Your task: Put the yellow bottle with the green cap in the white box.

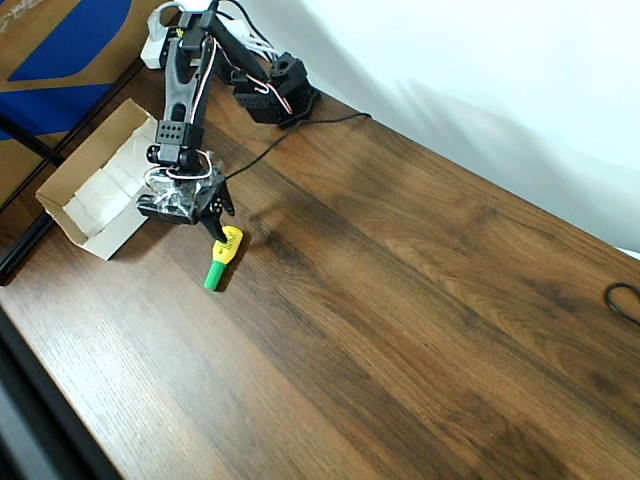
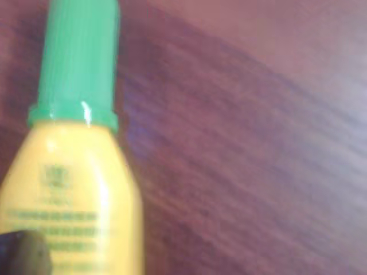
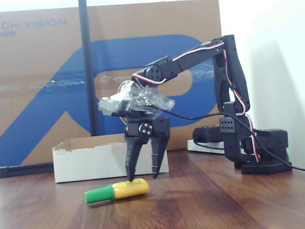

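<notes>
The yellow bottle with the green cap (image 3: 117, 190) lay on its side on the wooden tabletop (image 1: 420, 330), toward the table's left edge in the overhead view. The gripper (image 3: 142, 177) stood over it with fingers spread apart – one fingertip (image 3: 129, 177) touched the yellow body. The white box (image 1: 92, 180) sat just beside, at that same edge – the arm's base (image 3: 262, 152) stood behind.

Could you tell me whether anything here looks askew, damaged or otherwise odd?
Mostly tidy. The yellow bottle lies on its side on the table rather than upright, its green cap pointing left in the fixed view. The open end effector has crinkled clear plastic bundled above it, looking improvised. No spill or damage shows.
</notes>
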Controlling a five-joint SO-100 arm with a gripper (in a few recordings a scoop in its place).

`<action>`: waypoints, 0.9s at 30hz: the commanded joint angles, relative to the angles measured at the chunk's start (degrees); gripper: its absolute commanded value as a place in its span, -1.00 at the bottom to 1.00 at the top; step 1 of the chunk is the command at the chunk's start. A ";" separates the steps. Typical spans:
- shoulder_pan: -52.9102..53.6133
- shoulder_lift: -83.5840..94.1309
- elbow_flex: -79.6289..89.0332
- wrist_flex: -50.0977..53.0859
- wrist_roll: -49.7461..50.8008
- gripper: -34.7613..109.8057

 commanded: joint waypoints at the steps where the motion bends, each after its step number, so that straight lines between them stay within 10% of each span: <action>1: 0.00 4.48 0.97 -0.79 -0.35 -0.18; 27: 0.62 4.83 4.31 -4.39 -1.05 -0.19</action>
